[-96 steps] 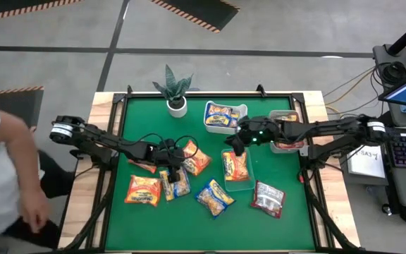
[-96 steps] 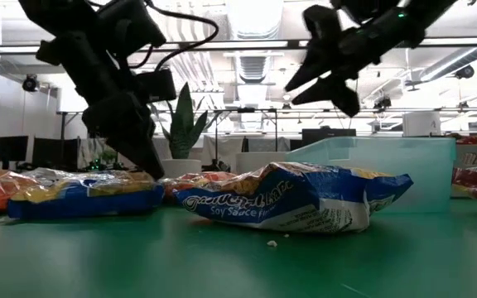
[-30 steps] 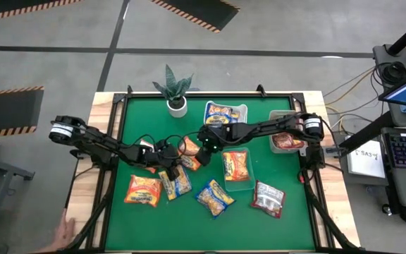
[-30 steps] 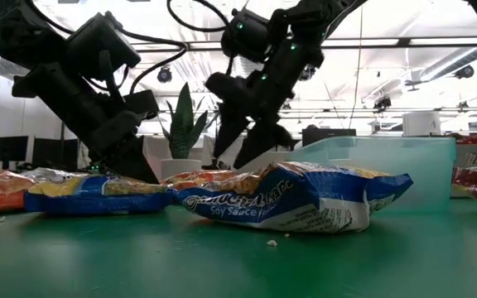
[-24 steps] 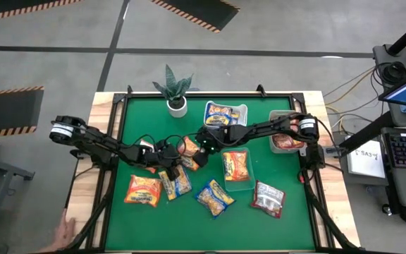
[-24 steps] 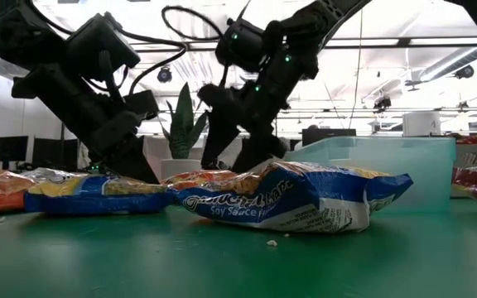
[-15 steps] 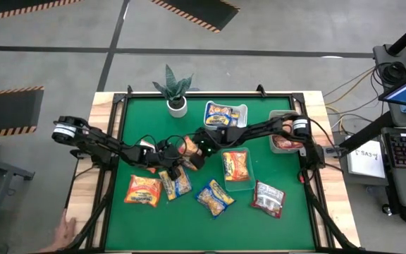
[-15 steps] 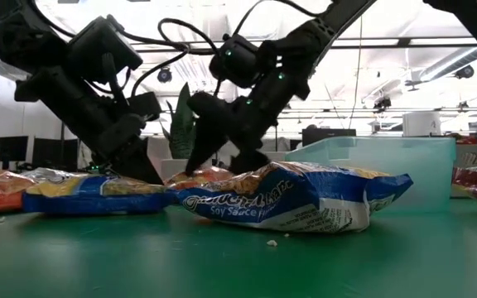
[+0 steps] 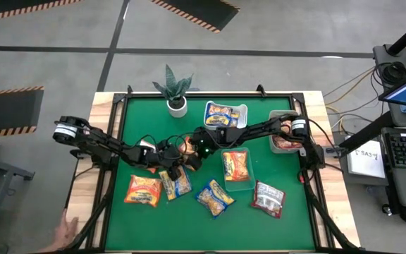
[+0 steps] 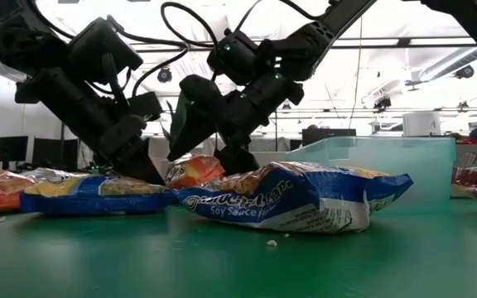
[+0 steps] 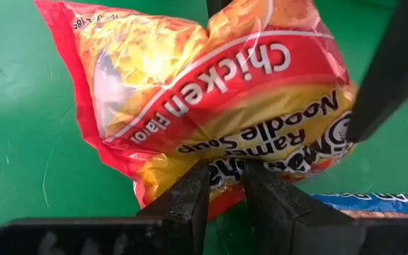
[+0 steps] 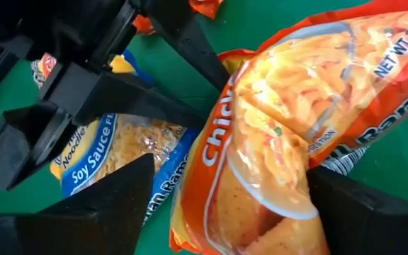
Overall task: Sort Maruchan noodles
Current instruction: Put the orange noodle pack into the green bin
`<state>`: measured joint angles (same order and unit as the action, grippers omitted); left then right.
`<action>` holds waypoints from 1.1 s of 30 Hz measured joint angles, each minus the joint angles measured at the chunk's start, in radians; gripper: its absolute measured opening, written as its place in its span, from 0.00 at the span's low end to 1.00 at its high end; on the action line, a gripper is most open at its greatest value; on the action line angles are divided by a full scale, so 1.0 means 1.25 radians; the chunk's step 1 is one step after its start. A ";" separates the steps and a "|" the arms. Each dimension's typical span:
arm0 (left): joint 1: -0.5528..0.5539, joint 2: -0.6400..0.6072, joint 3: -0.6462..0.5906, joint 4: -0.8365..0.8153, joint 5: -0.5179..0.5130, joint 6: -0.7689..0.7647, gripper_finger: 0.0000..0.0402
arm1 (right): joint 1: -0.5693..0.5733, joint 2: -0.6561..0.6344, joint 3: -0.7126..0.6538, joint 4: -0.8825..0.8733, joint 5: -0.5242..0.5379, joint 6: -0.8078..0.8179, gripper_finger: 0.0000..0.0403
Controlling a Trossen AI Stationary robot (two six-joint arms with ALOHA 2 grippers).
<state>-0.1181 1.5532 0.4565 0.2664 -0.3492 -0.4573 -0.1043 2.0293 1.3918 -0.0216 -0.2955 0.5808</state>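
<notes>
An orange Maruchan noodles packet (image 9: 189, 149) lies on the green table (image 9: 287, 226) left of its middle, one end raised (image 10: 195, 171). My left gripper (image 9: 178, 160) comes from the left and is shut on it. My right gripper (image 9: 192, 156) reaches in from the right and stands open, one finger (image 12: 112, 202) on each side of the same packet (image 12: 275, 142). Other packets lie nearby: a yellow-and-blue one (image 9: 175, 182), an orange one (image 9: 142, 190), another yellow-and-blue one (image 9: 215, 197) and a dark red one (image 9: 268, 199). My left gripper pinches the orange packet's edge beside the Maruchan logo (image 11: 225, 173) between its two fingers (image 11: 190, 202). It slants down from the table's left. The packet spreads out beyond the fingertips, its far part over the table. My right gripper: I cannot tell whether its fingers touch the packet.
A clear tray (image 9: 249, 185) holds an orange packet, a white tub (image 9: 242, 111) holds yellow-and-blue ones, and a grey bin (image 9: 282, 114) at the right holds dark red ones. A potted plant (image 9: 175, 90) stands at the far edge. A person's hand (image 9: 65, 229) shows off the table's near left corner.
My right gripper has moved toward the table's left and down onto the orange packet, until its fingers stand on both sides of it. The packet's end has risen from flat to a raised bulge. My left gripper has kept its hold.
</notes>
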 joint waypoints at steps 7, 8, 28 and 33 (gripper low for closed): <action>0.000 0.000 0.000 0.011 0.000 0.004 0.19 | -0.001 0.000 -0.002 -0.010 0.023 0.010 0.55; 0.000 0.000 0.000 0.011 0.000 0.006 0.19 | -0.001 0.000 -0.002 -0.013 0.024 0.011 0.52; -0.032 -0.177 -0.001 -0.095 0.006 0.042 0.19 | -0.001 -0.057 -0.003 -0.042 0.028 -0.034 0.26; -0.042 -0.271 0.000 -0.122 0.003 0.045 0.19 | 0.000 -0.089 -0.004 -0.072 0.028 -0.063 0.26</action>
<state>-0.1706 1.2139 0.4564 0.1136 -0.3459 -0.4010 -0.1047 1.9181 1.3872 -0.1112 -0.2609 0.5016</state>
